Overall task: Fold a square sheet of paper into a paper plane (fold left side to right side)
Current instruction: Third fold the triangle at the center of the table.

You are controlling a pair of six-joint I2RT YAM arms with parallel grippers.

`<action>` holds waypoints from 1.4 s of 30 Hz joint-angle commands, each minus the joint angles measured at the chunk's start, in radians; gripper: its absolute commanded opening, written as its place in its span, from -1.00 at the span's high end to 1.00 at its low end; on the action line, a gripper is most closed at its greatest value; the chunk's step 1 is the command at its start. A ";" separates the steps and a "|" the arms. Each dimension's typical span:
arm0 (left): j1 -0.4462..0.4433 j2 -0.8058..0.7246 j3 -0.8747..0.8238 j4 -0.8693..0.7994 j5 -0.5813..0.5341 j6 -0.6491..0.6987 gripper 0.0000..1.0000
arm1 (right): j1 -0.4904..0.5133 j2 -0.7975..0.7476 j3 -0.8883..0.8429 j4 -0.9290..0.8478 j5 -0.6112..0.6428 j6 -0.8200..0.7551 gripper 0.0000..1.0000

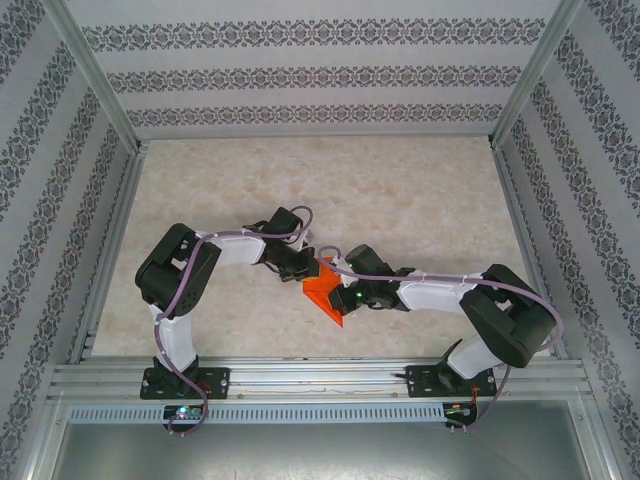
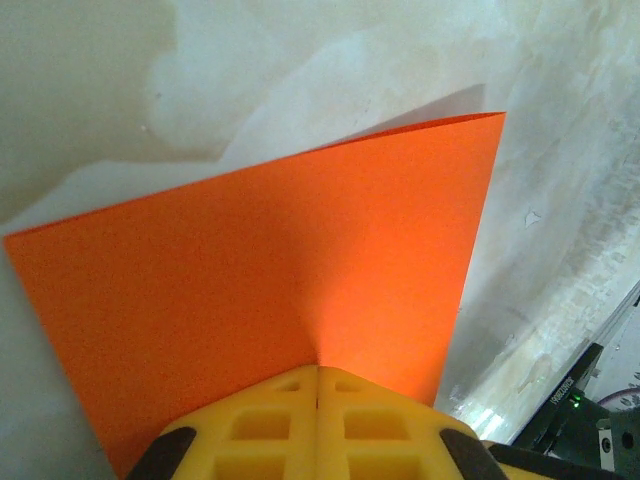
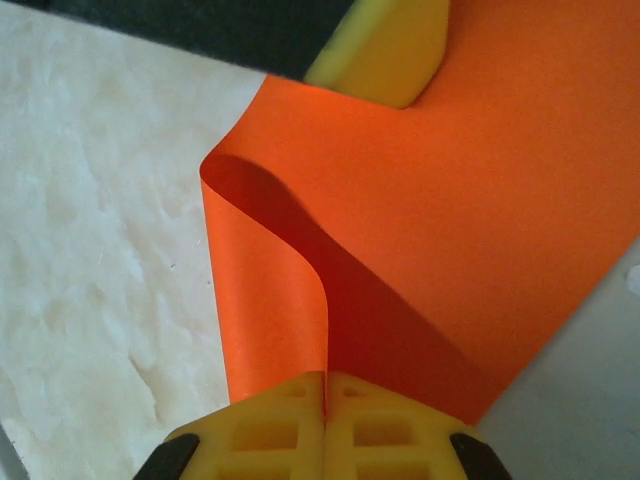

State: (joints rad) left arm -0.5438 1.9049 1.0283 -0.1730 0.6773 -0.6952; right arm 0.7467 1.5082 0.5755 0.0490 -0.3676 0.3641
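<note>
Square sheet of paper (image 1: pixel 322 290), top view: you find it on the counter (image 1: pixel 300 180) between the two tools, with the left tool (image 1: pixel 306 270) at its far-left corner and the right tool (image 1: pixel 342 293) at its right edge.

Left wrist view: your left tool (image 2: pixel 318 378) has its fingers pressed together on the sheet's near edge. The sheet fans out ahead, its far edge shadowing the counter.

Right wrist view: your right tool (image 3: pixel 325 388) is clamped on a curled-over edge. The sheet spreads ahead and rightward, and a left-tool finger (image 3: pixel 385 55) touches it far ahead.
</note>
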 commanded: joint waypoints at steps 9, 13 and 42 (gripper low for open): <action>-0.023 0.052 -0.013 -0.054 -0.061 0.013 0.97 | -0.025 0.014 0.021 -0.021 0.002 -0.005 1.00; -0.022 0.056 -0.011 -0.056 -0.059 0.014 0.96 | -0.028 0.020 0.029 -0.029 0.004 -0.007 1.00; -0.022 0.059 -0.009 -0.059 -0.058 0.016 0.96 | -0.034 -0.010 0.029 -0.094 -0.105 -0.028 1.00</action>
State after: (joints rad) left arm -0.5446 1.9106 1.0328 -0.1726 0.6811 -0.6952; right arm 0.7216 1.5124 0.5976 -0.0021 -0.4198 0.3580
